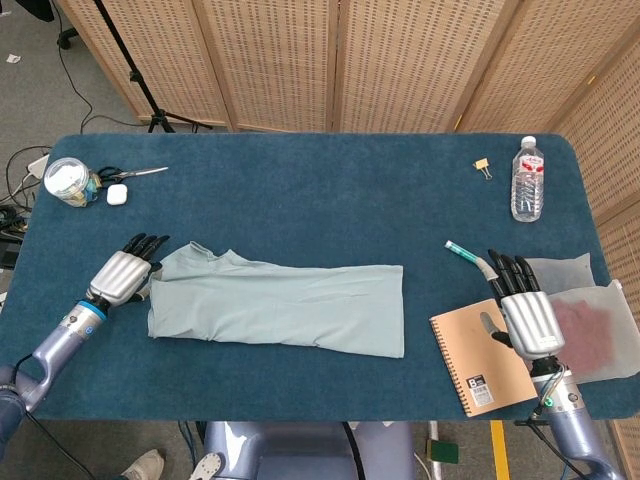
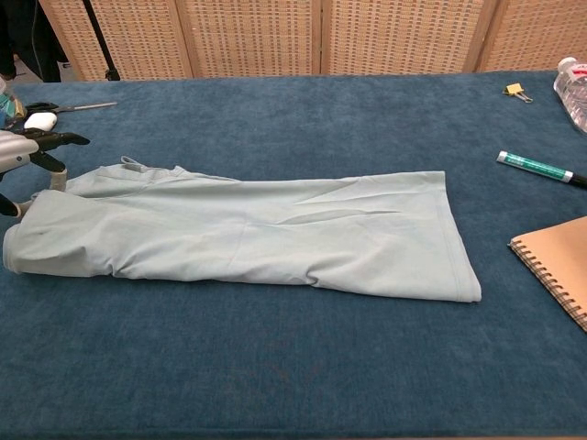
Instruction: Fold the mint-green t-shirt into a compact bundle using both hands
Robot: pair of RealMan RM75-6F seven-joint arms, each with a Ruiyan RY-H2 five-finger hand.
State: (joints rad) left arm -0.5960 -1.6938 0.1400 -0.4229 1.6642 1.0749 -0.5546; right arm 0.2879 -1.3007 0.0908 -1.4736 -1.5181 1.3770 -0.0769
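On the blue felt-covered desk, the mint-green cotton t-shirt is lying as a long narrow strip, running left to right across the near middle. It is looking already folded lengthwise; layered edges and a soft roll are showing along the near side in the chest view. The collar end is pointing toward the robot's left, the straight hem toward its right.

Left robot hand is sitting just beside the collar end of the strip, fingers extended and slightly apart, holding nothing. Its fingertips are touching the cloth. Right robot hand is hovering well apart from the shirt, over the tan spiral-bound notebook, fingers spread and empty.

Other items lying about: a green capped marker near the notebook, a clear plastic water bottle and a small yellow binder clip at the far right, a translucent pouch with something reddish inside at the right edge. At the far left, a clear lidded jar, a pair of scissors and a small white case are sitting together.

Judging progress: the lengthwise folds are appearing done; the crosswise folds that would shorten the strip into a compact bundle are remaining. Neither end is being lifted yet. Likely next need: taking hold of one end and bringing it over toward the other.
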